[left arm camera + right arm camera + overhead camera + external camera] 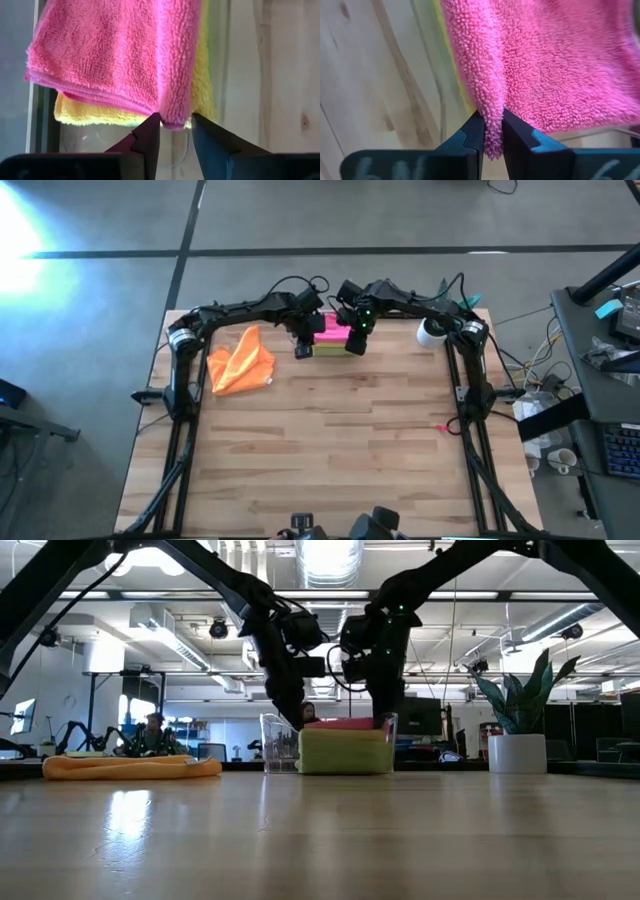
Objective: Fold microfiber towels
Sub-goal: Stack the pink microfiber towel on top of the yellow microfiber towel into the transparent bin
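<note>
Two dark arms over the far middle of the wooden table [330, 440], both above the clear plastic bin [281, 745].

Folded pink towel [115, 55] on top of the pile in the bin, with a yellow towel [90, 114] right under it (a lime green towel [344, 752] seen through the bin's front wall).

Left gripper [176, 131] at one edge of the pink towel, fingers apart, a fold of pink hanging loose in the gap.

Right gripper [492, 131] at another edge, fingers squeezed tight on a fold of pink.

Orange towel [240, 361] crumpled on the table, well apart from the bin, on the left arm's side.

White plant pot [517, 752] near the right arm's base.
</note>
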Robot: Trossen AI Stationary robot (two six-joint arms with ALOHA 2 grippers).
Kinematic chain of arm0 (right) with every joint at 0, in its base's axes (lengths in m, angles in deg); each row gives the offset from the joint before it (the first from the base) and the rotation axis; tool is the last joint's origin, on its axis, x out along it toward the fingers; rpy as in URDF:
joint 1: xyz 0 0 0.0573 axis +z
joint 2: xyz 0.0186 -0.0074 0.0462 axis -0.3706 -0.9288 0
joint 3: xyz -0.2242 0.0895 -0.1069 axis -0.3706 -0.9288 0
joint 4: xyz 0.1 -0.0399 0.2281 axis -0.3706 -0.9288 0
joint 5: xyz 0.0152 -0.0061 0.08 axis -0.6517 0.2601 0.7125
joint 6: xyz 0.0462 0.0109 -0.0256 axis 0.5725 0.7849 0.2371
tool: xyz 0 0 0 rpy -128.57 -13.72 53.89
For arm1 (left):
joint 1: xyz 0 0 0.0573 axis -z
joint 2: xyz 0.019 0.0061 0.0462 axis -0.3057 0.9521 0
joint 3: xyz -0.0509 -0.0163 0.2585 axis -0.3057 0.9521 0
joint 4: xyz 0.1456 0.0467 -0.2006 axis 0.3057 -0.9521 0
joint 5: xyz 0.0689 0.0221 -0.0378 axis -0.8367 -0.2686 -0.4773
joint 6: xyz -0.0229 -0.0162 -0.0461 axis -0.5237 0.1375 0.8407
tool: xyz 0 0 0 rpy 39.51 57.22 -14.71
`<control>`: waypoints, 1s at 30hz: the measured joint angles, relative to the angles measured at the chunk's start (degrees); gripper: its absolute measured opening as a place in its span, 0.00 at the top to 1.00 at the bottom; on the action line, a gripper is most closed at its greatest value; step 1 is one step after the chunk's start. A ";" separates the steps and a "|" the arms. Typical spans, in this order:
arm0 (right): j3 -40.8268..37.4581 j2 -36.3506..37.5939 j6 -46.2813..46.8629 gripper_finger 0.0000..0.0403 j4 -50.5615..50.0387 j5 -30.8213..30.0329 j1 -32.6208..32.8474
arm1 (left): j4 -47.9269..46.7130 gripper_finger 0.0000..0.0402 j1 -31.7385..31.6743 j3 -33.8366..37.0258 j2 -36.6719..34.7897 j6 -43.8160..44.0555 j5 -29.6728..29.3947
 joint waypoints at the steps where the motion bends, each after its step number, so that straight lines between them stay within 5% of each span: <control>1: 0.04 0.37 0.18 0.89 -0.02 0.00 0.02 | -0.35 0.75 0.00 0.00 -0.30 -0.02 -0.24; 21: -0.18 -0.34 -3.36 0.88 0.78 0.13 0.02 | 0.10 0.75 0.07 -0.31 -4.48 -0.02 -1.18; 30: 0.23 -0.48 -5.42 0.66 3.30 -2.23 0.02 | 0.13 0.75 0.06 -0.31 -4.48 -0.48 -1.23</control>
